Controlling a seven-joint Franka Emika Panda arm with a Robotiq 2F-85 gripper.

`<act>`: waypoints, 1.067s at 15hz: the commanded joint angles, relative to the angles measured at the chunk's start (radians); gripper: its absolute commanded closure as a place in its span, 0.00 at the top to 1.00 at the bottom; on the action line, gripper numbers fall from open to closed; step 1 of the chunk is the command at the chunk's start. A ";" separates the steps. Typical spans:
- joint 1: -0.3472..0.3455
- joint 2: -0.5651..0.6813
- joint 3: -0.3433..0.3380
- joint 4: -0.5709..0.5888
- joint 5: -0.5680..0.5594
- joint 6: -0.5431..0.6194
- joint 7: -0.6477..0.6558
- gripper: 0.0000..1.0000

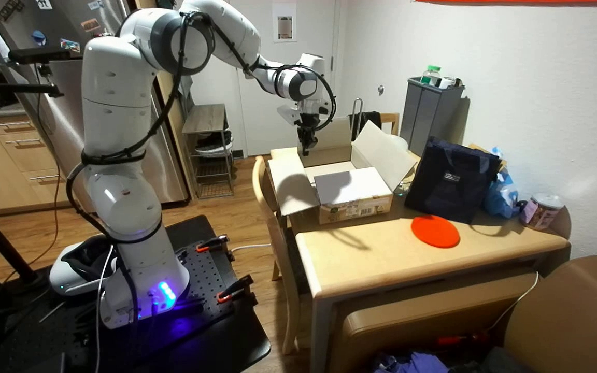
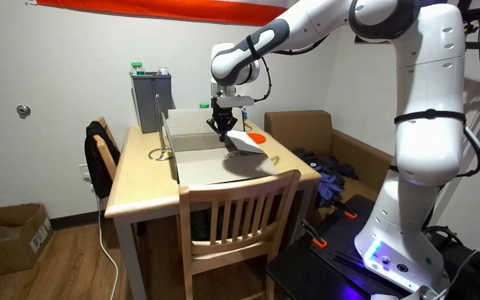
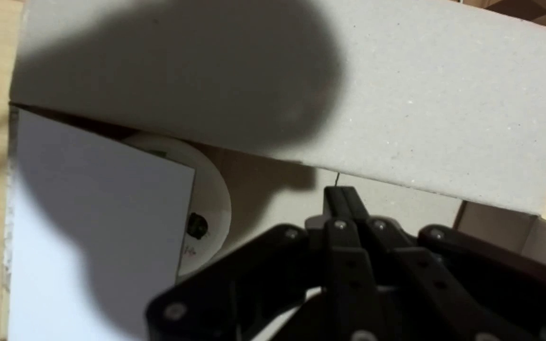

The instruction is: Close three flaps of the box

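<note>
The tan box (image 1: 355, 208) stands on the table. One flap (image 1: 353, 182) lies inward over part of the opening; it shows white in the wrist view (image 3: 97, 227). The flap on the chair side (image 1: 289, 178) is spread outward, also in an exterior view (image 2: 219, 168) and the wrist view (image 3: 443, 104). The wall-side flap (image 1: 379, 153) leans up and outward. The flap by the metal stand (image 1: 336, 133) stands up. My gripper (image 1: 305, 152) is above the opening, its fingertips (image 3: 342, 189) together with nothing between them. It also shows in an exterior view (image 2: 222, 136).
A round white item (image 3: 213, 208) lies inside the box, partly under the inward flap. A dark bag (image 1: 451, 178), red disc (image 1: 435, 231) and canister (image 1: 541, 211) share the table. A metal stand (image 2: 161, 154) is beside the box. A wooden chair (image 2: 240, 191) stands close against the table.
</note>
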 commanded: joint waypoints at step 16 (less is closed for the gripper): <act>0.284 0.134 0.118 0.381 -0.397 -0.066 -0.098 0.00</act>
